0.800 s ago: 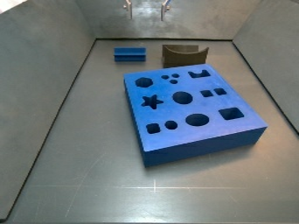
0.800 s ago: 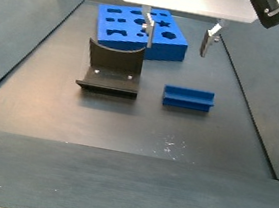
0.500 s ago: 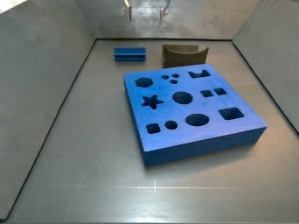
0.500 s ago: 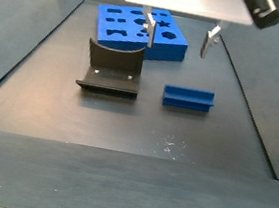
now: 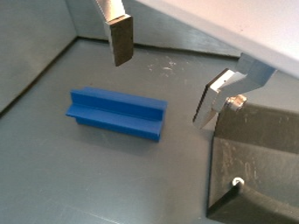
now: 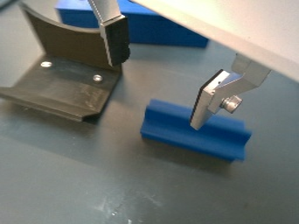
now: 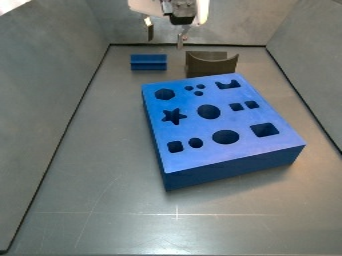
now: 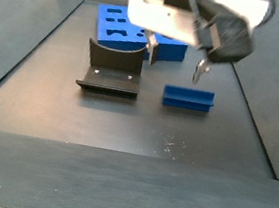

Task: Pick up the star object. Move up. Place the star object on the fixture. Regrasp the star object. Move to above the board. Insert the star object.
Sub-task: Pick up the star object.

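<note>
Step one, pick-up pending: star object [image 8: 188, 98] lying free on the counter [image 8: 123, 134] beside the fixture [image 8: 110, 67], board [image 7: 214, 122] toward the far edge; claw [image 6: 163, 73] open, empty, above the star object, needing descent to straddle it.

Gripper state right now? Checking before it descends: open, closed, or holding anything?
Gripper: open, holding nothing, hanging above the star object, which lies on the floor beside the fixture.
</note>
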